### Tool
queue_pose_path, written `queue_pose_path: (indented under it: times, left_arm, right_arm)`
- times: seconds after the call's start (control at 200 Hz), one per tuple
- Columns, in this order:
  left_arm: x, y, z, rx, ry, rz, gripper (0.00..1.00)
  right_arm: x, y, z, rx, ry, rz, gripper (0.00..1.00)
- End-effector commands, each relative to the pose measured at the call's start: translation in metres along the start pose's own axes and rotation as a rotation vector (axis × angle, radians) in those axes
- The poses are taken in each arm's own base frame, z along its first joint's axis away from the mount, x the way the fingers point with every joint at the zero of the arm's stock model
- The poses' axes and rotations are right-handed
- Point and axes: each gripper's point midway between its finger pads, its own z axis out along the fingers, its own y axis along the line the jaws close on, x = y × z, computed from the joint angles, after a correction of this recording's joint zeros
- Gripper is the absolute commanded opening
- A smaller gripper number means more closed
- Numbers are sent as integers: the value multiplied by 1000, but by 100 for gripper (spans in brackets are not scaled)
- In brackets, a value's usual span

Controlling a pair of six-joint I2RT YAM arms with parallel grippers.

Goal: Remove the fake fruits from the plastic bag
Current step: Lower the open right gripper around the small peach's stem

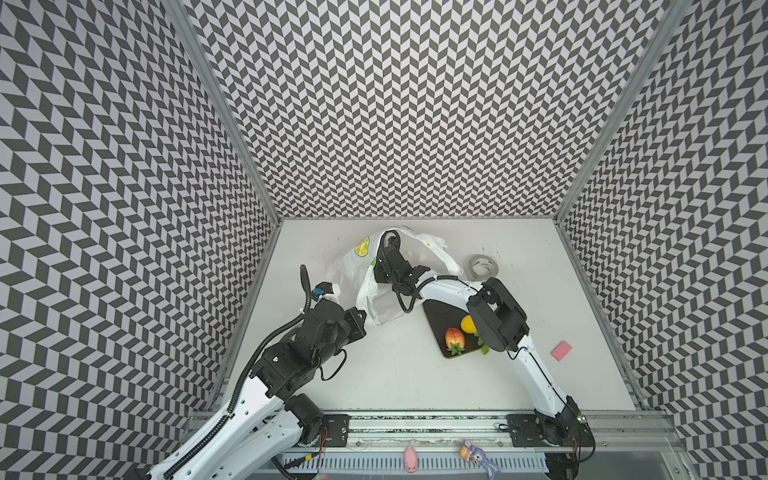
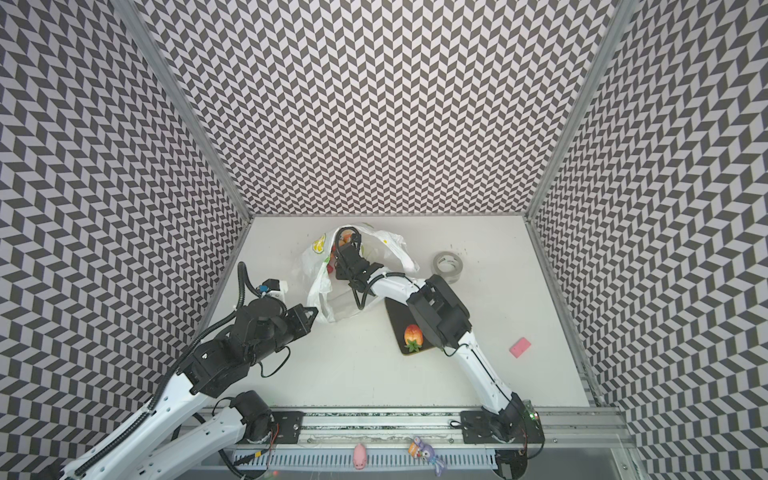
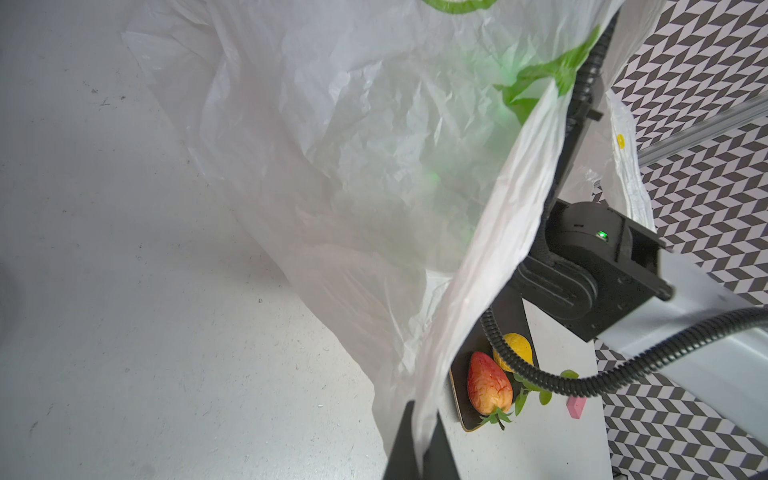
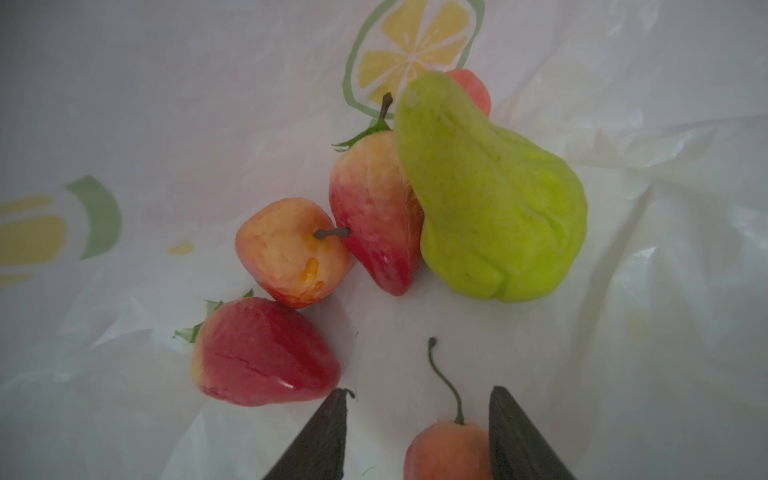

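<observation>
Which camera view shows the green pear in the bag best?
The right wrist view: the green pear lies whole and close. In both top views the right arm and plastic bag largely hide it; the left wrist view does not show it.

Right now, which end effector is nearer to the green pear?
Right. The right end effector is inside the bag, close to the pear; the left end effector pinches the bag's edge outside.
</observation>
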Motion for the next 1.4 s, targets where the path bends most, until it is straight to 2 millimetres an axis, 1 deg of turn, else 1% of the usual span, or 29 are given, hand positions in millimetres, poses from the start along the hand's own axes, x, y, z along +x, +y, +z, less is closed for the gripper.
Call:
queue_pose_path:
  times: [0.0,0.145,0.26,0.441,0.521,0.651,0.696,0.751,0.856,0.936,1.071,1.192,1.322,1.397]
  left_arm:
    - [-8,-8,-7,12,-18,8,0]
    - [-9,-8,-8,8,-19,9,0]
    - [-10,-9,-8,10,-23,9,0]
    - [-11,-11,-6,12,-23,14,0]
    - [-12,-12,-7,13,-25,16,0]
    - [-12,-12,-7,13,-26,15,0]
    - [-12,-12,-7,14,-27,14,0]
    - [-13,-13,-8,15,-28,14,0]
    - [-14,-13,-8,16,-30,15,0]
    - [-14,-14,-8,16,-33,14,0]
    - [-17,-15,-10,14,-39,23,0]
    - [-21,-16,-13,5,-50,34,0]
    - [-22,-16,-14,9,-55,32,0]
    - [-22,-15,-14,7,-57,33,0]
  right_arm:
    - [-1,-2,12,11,-6,12,53]
    - [2,-7,18,27,-2,18,52]
    - [4,-6,19,21,7,21,51]
    - [10,-5,22,12,28,13,53]
    - [12,-6,24,14,32,5,50]
    - [11,-4,24,2,30,3,42]
    - [11,-3,25,-2,33,5,41]
    - [11,-2,25,-6,34,9,42]
    - [17,-4,30,4,53,4,52]
    - [19,-5,31,6,58,-1,53]
    - [24,-9,34,10,70,13,46]
    - [23,-7,33,4,70,16,36]
    - [8,3,23,-19,43,20,26]
    - [-8,14,11,-46,17,24,23]
